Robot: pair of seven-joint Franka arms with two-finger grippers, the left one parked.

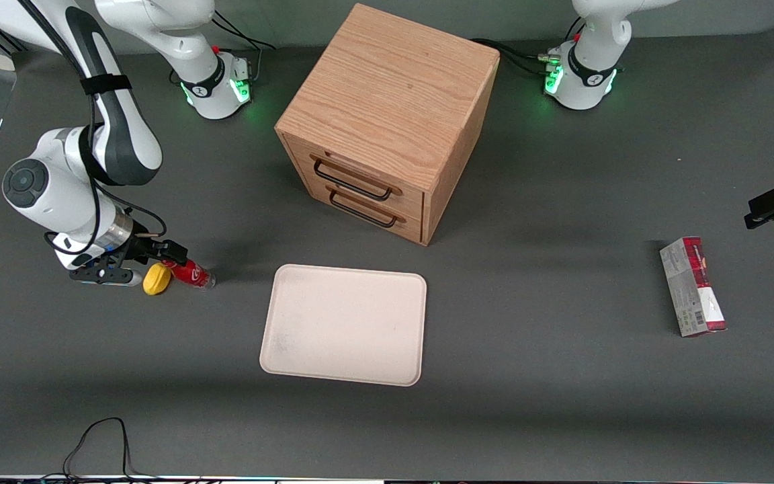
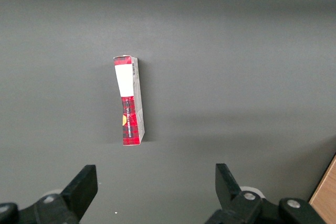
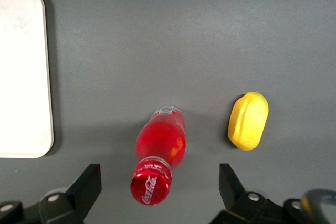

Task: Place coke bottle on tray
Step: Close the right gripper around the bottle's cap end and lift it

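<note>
Front view overlooks table (image 1: 562, 403); wrist views face straight down.

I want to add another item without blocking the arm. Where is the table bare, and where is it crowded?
Bare: the table between the tray and carton, and the strip nearer the camera than the tray. Crowded: beside the tray, where the open gripper straddles the coke bottle with the lemon alongside.

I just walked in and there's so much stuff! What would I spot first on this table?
Probably the big wooden drawer cabinet in the middle, with the pale tray lying flat in front of it. Next, the bright colours at the working arm's end: the little red coke bottle standing beside a yellow lemon, with the gripper hanging open over the bottle, jaws either side of it, not touching.
</note>
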